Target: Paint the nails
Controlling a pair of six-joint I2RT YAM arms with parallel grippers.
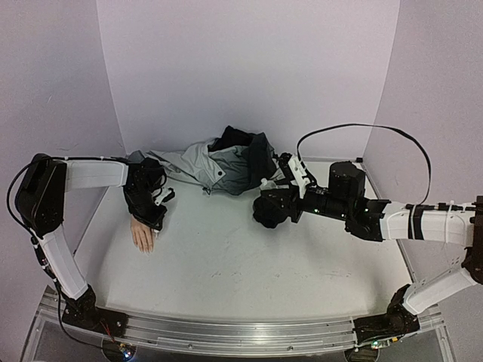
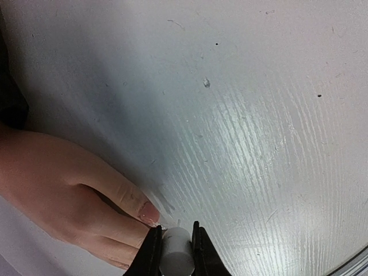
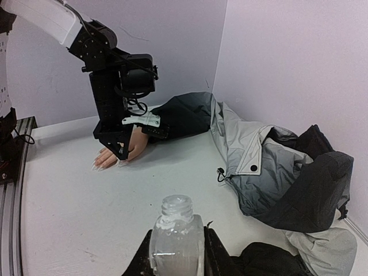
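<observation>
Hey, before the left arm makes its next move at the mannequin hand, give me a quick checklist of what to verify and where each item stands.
1. Left claw shut on the white cylinder: ok.
2. Cylinder close beside a nail of the mannequin hand: ok.
3. Anything touching that nail: cannot tell, the cylinder's lower end is hidden.
4. Right claw shut on the clear bottle, upright, cap off: ok.
5. Mannequin hand lying flat on the table: ok.
</observation>
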